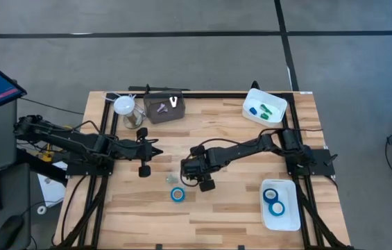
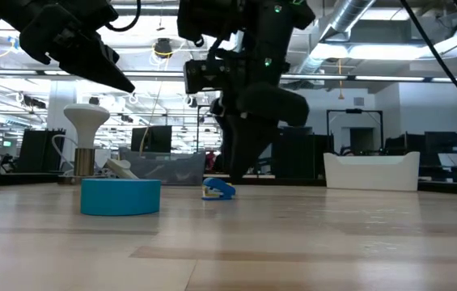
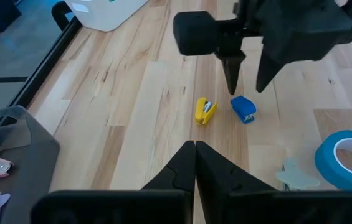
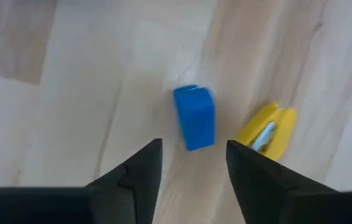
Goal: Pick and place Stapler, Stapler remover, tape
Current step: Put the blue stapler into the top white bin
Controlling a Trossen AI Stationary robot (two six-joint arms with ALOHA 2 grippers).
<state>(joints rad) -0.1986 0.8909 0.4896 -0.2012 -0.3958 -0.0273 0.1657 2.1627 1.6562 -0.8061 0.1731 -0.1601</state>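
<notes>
From above, the right gripper (image 1: pixel 197 173) is reaching to the middle of the table (image 1: pixel 230 215), hanging over the small items there. The left gripper (image 1: pixel 155 151) is waiting near the table's left-centre. One blue tape roll (image 1: pixel 177 194) is lying loose on the wood just in front of the right gripper. Two more rolls (image 1: pixel 273 200) are already sitting in the near white tray (image 1: pixel 294 215). The far white bin (image 1: pixel 279 104) is holding small green and blue pieces, and a grey box (image 1: pixel 162 111) is standing at the back. So the tape part appears mostly done, with one roll left, and some small office items are apparently still waiting.

At table height, the right gripper (image 2: pixel 240 166) is hanging just above a small blue stapler (image 2: pixel 219 190), not touching it, while the loose tape roll (image 2: pixel 120 196) is sitting nearer the camera.

Past the left wrist, the left gripper (image 3: pixel 194 146) is showing its fingers pressed together, holding nothing. Beyond them the right gripper (image 3: pixel 245 84) is pointing down with fingers spread above the blue stapler (image 3: pixel 243 109); a yellow stapler-like piece (image 3: pixel 205 111) is lying just beside it, and the tape roll (image 3: pixel 348 158) is off to one side.

From the right wrist, the right gripper (image 4: pixel 193 163) is standing parted and empty, the blue stapler (image 4: pixel 195 117) lined up between its fingers, with the yellow piece (image 4: pixel 267 131) close alongside.
</notes>
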